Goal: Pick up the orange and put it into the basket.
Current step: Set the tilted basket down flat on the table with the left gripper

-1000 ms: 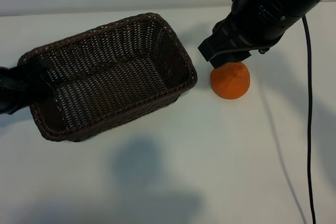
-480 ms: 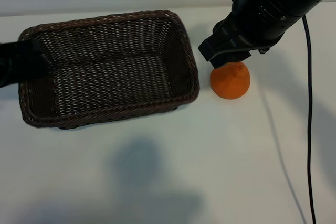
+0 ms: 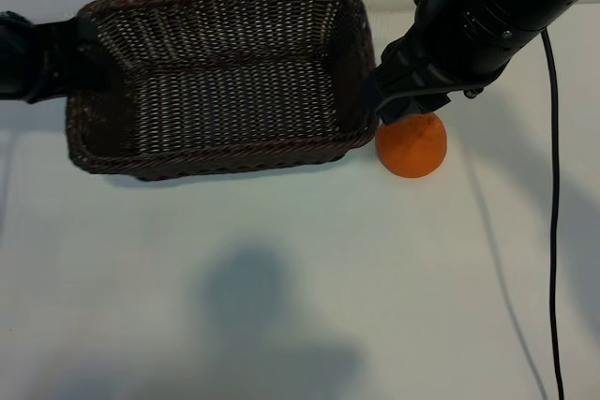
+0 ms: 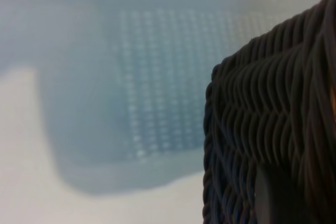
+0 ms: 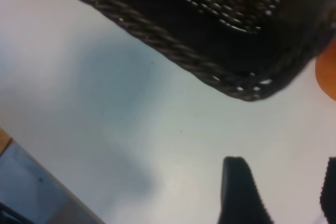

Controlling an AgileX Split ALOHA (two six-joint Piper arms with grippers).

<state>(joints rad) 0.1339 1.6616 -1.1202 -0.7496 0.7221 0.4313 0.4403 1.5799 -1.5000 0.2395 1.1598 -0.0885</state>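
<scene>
- From my station I see the orange (image 3: pixel 411 145) sitting on the white surface (image 3: pixel 309 269), outside the basket (image 3: pixel 220 152) and just beside its right-hand end in the exterior view.
- In the right wrist view only a sliver of the orange (image 5: pixel 328 76) shows at the frame edge, next to the basket's (image 5: pixel 173 53) braided corner.
- My right end effector (image 3: pixel 398 110) hangs directly over the top of the orange, pointing steeply down; I cannot make out whether it touches the fruit.
- Its fingers stand apart: in the right wrist view one dark ribbed finger (image 5: pixel 239 190) shows with bare surface (image 5: pixel 105 103) between it and the other finger at the edge, and nothing is between them.
- The basket has no contents that I can see; its far right corner lies clear of the right arm's black housing (image 3: pixel 497 16).
- My left end effector (image 3: pixel 80 53) is at the basket's left end, closed onto the wicker wall there; the left wrist view shows the weave (image 4: pixel 273 129) close up with a dark finger (image 4: pixel 275 195) against it.
- The basket casts a patterned shadow on the surface in that wrist view, which suggests it sits raised off the surface, though I cannot be sure.
- A black cable (image 3: pixel 551 213) trails down across the surface on the right side, well apart from the orange.
</scene>
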